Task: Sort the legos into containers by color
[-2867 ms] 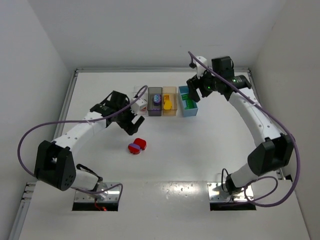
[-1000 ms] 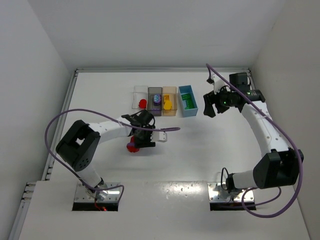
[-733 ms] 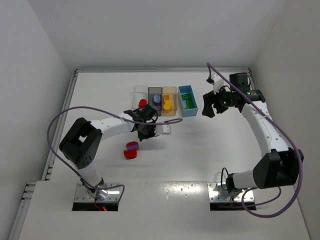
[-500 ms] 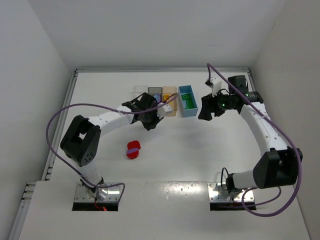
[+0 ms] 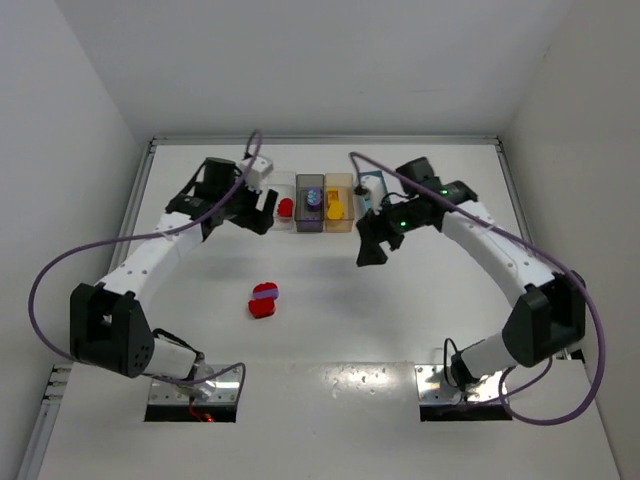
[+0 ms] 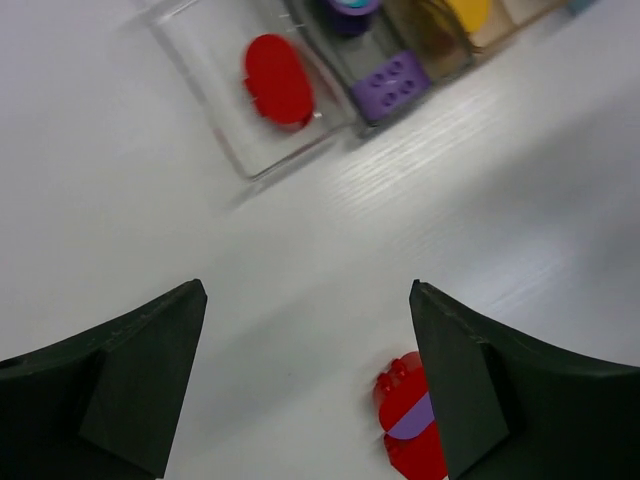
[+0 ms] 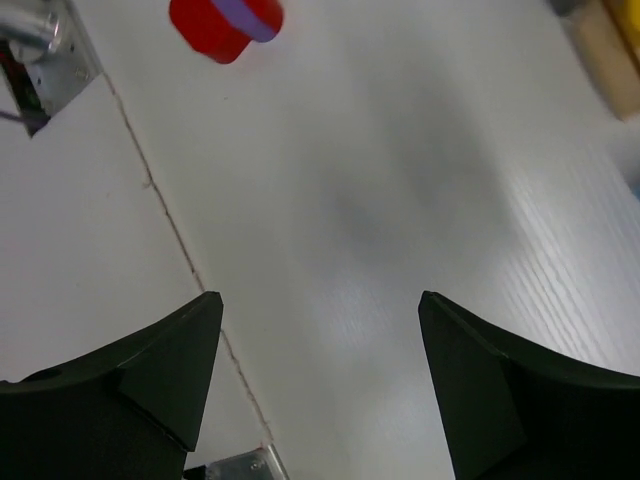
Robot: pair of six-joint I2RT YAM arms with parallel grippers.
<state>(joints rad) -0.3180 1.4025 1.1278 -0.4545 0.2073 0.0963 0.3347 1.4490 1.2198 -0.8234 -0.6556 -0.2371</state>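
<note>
A white table [image 5: 420,320] is seen from above, with two robot arms reaching over it. Four small containers stand in a row, side by side, near the far edge.

From left to right:
- The clear bin [image 5: 281,196] holds one red lego [image 5: 286,208].
- The smoky grey bin [image 5: 309,222] holds a purple lego [image 6: 392,80] and another purple piece behind it.
- The tan bin [image 5: 340,225] holds a yellow lego [image 5: 335,207].
- The light blue bin [image 5: 367,197] is mostly hidden under the right arm, so I cannot tell what is in it.

The left gripper [image 5: 257,210] hangs just beside the clear bin, on its left. Its fingers [image 6: 120,380] stand wide apart with nothing between them.

The right gripper [image 5: 368,252] hangs above bare table, just in front of the tan and blue bins. Its fingers [image 7: 130,380] are also spread apart and empty.

One red-and-purple lego [image 5: 263,300] lies alone on the table, well apart from the bins and nearer to the arm bases. It is red with a purple band on it. Neither gripper touches it. It shows at the edge of both wrist views.
</note>
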